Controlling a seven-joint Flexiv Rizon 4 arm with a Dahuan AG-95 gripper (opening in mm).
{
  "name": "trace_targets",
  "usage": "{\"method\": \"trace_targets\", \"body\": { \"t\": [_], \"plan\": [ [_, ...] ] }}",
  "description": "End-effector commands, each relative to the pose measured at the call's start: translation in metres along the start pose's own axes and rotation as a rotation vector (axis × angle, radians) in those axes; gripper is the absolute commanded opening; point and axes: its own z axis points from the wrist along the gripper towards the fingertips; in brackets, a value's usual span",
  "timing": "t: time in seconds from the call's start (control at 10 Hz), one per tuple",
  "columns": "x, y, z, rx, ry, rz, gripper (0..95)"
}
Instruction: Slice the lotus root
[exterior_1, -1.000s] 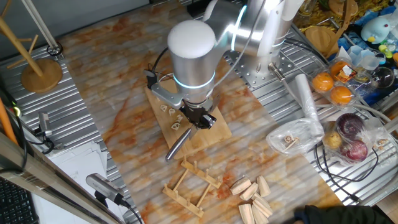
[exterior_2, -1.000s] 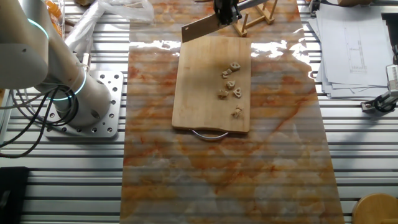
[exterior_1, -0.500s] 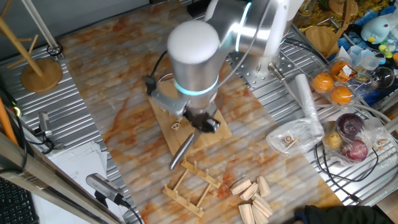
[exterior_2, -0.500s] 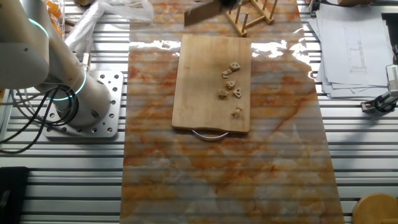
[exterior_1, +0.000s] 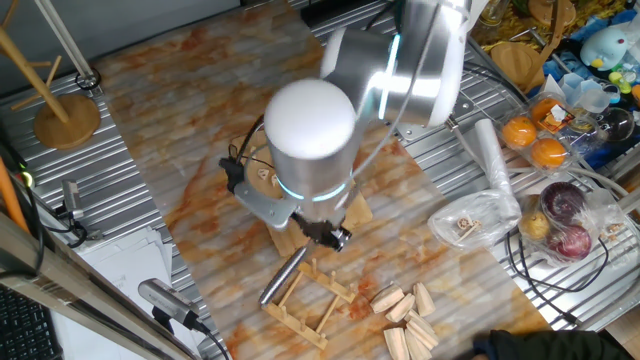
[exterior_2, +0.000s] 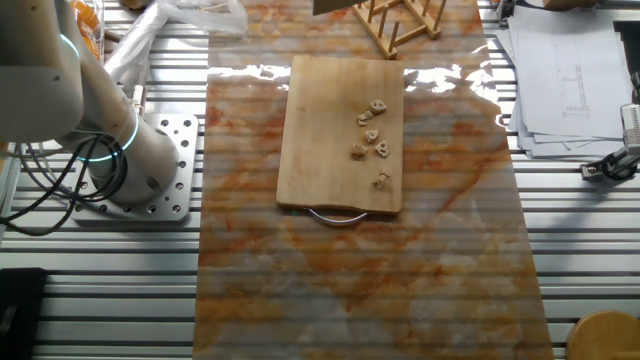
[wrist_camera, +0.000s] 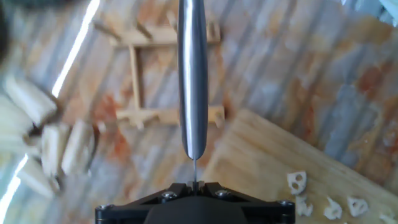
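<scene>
Several small cream lotus root slices (exterior_2: 372, 135) lie scattered on the wooden cutting board (exterior_2: 320, 130). A few of them show at the lower right of the hand view (wrist_camera: 297, 183), on the board's corner (wrist_camera: 261, 162). My gripper (wrist_camera: 194, 183) is shut on a steel knife (wrist_camera: 192, 74). It holds the knife off the board, over the wooden rack (wrist_camera: 146, 74). In one fixed view the gripper (exterior_1: 325, 235) hangs past the board's near end, and the knife (exterior_1: 285, 277) points down toward the rack (exterior_1: 305, 295). The arm hides some of the slices there.
Pale wooden wedge blocks (exterior_1: 405, 315) lie beside the rack, and show in the hand view (wrist_camera: 50, 143). Bags with oranges (exterior_1: 535, 140) and other produce sit at the right. A wooden stand (exterior_1: 65, 115) is at the far left. Papers (exterior_2: 565, 70) lie beside the table.
The arm has carried the knife off the cutting board and toward the wooden rack. The slices on the board have not moved.
</scene>
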Motion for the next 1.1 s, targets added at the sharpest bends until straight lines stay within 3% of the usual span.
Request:
{"method": "trace_targets", "body": {
  "t": [0.1,0.7,1.1],
  "plan": [
    [-0.012,0.008,0.001,0.0,0.006,0.012,0.0],
    [-0.046,0.03,0.025,0.007,-0.013,0.047,0.0],
    [-0.052,0.034,0.035,0.024,-0.023,0.025,0.0]
  ]
}}
